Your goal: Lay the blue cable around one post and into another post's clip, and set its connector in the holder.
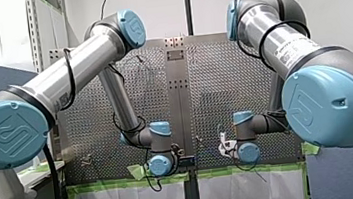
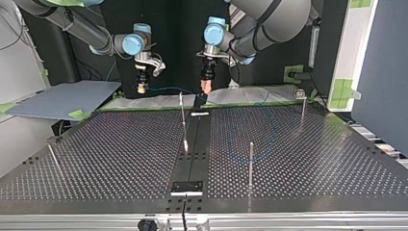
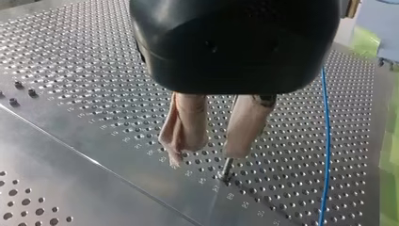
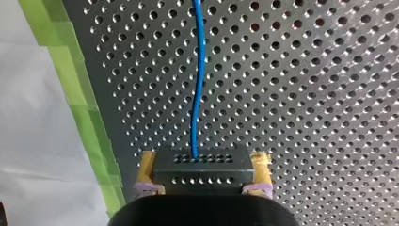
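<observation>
Right claw point(image 4: 204, 162) clamped on black connector point(image 4: 202, 173), yellow pads point(image 4: 147, 165) on both its sides. Blue cable point(image 4: 197, 94) leaves connector's front, runs ahead over perforated worktop point(image 4: 306, 94). Left claw point(image 3: 207, 153): beige pads point(image 3: 188, 122) apart, nothing between; cable passes beside it, thin pin point(image 3: 226, 173) at one pad's tip. In top view you see both claws above worktop's far edge, cable strung between them, faint loop near tall post point(image 2: 251, 163) in right half.
</observation>
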